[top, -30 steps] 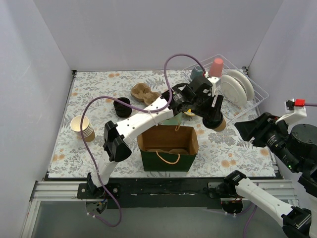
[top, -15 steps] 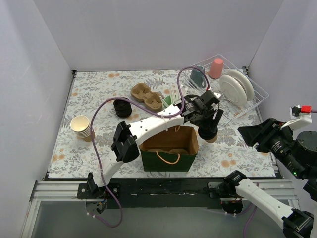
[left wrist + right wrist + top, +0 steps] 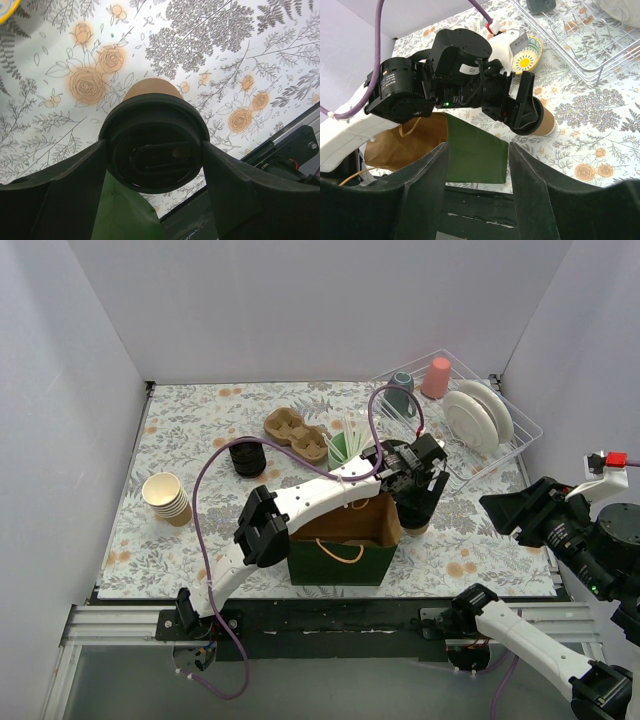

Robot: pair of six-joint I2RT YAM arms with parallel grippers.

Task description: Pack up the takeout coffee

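The left claw grips the takeout coffee by its black lid, just at three o'clock of the green bag. The right claw is wide apart, holding nothing.

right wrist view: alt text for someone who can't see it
The left gripper holds the takeout coffee, a lidded brown paper cup tilted at an angle, beside the open green paper bag on a floral table cover. A wire dish rack sits behind.

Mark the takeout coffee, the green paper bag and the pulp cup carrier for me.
takeout coffee (image 3: 154, 150): left wrist view, on its black lid.
green paper bag (image 3: 370, 562): top external view, on its front wall.
pulp cup carrier (image 3: 296, 434): top external view, on its middle, between pockets.
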